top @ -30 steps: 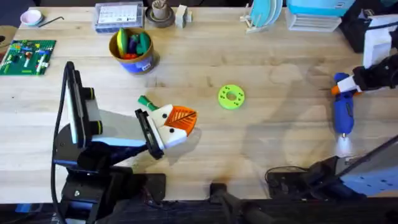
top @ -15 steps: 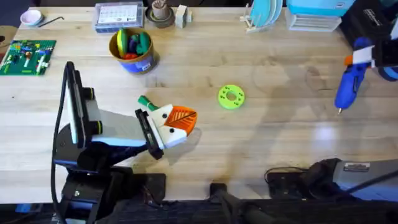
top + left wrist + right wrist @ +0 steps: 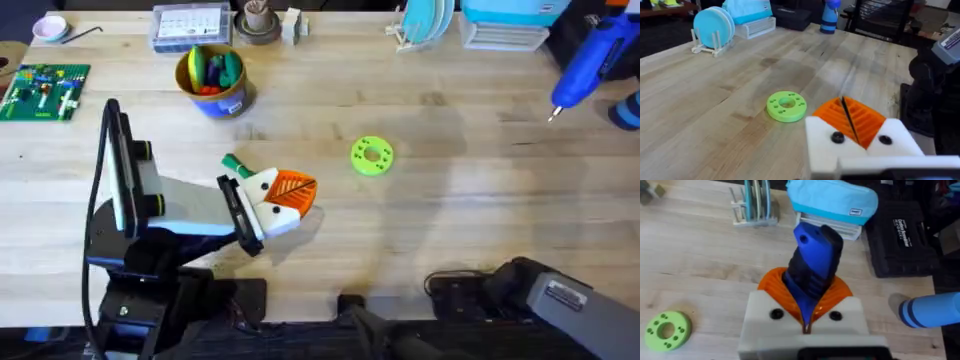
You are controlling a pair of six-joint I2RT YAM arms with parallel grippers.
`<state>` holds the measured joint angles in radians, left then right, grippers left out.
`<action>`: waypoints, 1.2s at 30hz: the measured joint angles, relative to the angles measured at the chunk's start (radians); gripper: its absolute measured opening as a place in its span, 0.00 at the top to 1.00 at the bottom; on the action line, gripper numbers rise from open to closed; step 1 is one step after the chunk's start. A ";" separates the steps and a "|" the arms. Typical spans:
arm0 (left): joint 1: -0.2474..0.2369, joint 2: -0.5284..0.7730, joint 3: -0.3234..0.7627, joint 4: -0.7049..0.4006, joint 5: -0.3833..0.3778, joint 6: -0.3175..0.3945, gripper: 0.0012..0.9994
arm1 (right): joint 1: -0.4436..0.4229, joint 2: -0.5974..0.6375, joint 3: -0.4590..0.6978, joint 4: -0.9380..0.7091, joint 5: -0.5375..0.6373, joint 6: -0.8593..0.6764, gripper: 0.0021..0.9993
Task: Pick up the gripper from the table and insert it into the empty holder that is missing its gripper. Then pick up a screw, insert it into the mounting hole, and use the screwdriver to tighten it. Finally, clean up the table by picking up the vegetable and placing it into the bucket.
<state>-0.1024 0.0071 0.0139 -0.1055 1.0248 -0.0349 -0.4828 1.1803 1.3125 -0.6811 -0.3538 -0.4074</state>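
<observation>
The big wooden table has lots of room. The left gripper rests low on it with its orange pads pressed together, holding nothing. The right gripper is clamped on the blue screwdriver, up high so the tip can point down. The green vegetable lies just behind the left gripper, waiting for the bucket, farther off.

My left gripper: white blocks, orange ribbed pads, dark screws. Right gripper same. Arm links black.
</observation>
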 joint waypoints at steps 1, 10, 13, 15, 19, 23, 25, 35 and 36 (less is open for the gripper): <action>0.000 0.000 0.000 0.000 0.000 0.000 1.00 | 0.000 -0.026 0.000 -0.018 -0.015 0.005 0.98; 0.000 0.000 0.000 0.000 0.000 0.000 1.00 | 0.018 -0.241 -0.299 0.200 -0.220 0.051 0.98; 0.000 0.000 0.000 0.000 0.000 0.000 1.00 | 0.079 -0.276 -0.414 0.364 -0.299 0.110 0.98; 0.000 0.000 0.000 0.000 0.000 0.000 1.00 | 0.145 -0.288 -0.460 0.451 -0.333 0.161 0.98; 0.000 0.000 0.000 0.000 0.000 0.000 1.00 | 0.318 -0.287 -0.490 0.566 -0.381 0.226 0.98; 0.000 0.000 0.000 0.000 0.000 0.000 1.00 | 0.513 -0.253 -0.491 0.721 -0.406 0.259 0.98; 0.000 0.000 0.000 0.000 0.000 0.000 1.00 | 0.602 -0.224 -0.491 0.801 -0.418 0.271 0.98; 0.000 0.000 0.000 0.000 0.000 0.000 1.00 | 0.871 -0.093 -0.491 1.179 -0.433 0.402 0.98; 0.000 0.000 0.000 0.000 0.000 0.000 1.00 | 0.894 -0.092 -0.491 1.188 -0.434 0.408 0.98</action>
<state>-0.1024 0.0072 0.0139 -0.1051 1.0248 -0.0353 0.4108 1.0883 0.8215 0.5070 -0.7876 0.0005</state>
